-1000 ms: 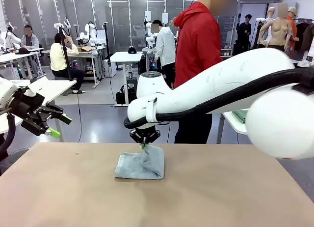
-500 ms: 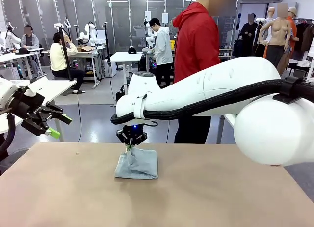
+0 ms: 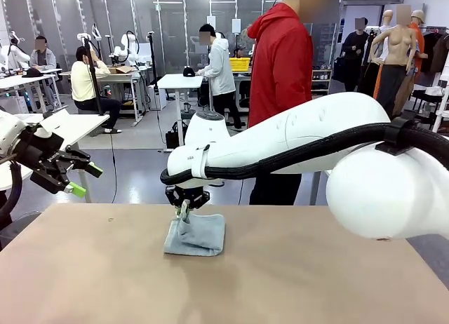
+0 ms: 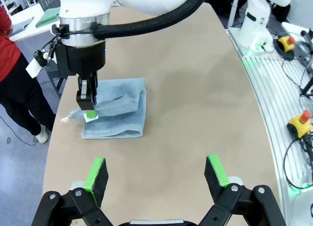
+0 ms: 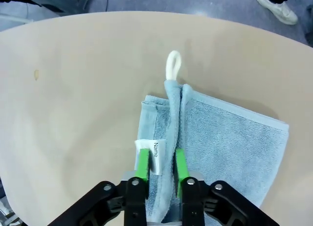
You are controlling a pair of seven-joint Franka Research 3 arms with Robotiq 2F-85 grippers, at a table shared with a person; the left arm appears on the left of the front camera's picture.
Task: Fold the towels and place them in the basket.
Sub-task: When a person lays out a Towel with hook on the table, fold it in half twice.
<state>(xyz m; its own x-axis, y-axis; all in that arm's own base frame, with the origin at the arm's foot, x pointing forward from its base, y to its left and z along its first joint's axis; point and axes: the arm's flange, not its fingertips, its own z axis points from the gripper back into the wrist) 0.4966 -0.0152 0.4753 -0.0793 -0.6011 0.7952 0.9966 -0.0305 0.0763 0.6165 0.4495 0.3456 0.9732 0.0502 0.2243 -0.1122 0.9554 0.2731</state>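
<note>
A light blue towel (image 3: 198, 235) lies partly folded at the far middle of the table. My right gripper (image 3: 185, 212) is shut on a raised fold at its left edge; in the right wrist view the green pads (image 5: 143, 163) pinch the cloth beside a white name tag (image 5: 154, 156), and a white hanging loop (image 5: 172, 64) sticks out beyond. The left wrist view shows the same towel (image 4: 120, 113) with the right gripper (image 4: 88, 104) on it. My left gripper (image 3: 74, 178) hangs open off the table's left, nothing between its fingers (image 4: 99, 171). The basket and the other towels are on a white table at the top left of the left wrist view.
A person in a red jacket (image 3: 283, 64) stands just behind the table's far edge. The tan table (image 3: 224, 289) is bare around the towel. My right arm (image 3: 337, 135) spans the right half of the front view. Other people and tables stand farther back.
My right gripper has carried the towel's edge leftward, folding the cloth over itself so it looks narrower. The left arm has not moved.
</note>
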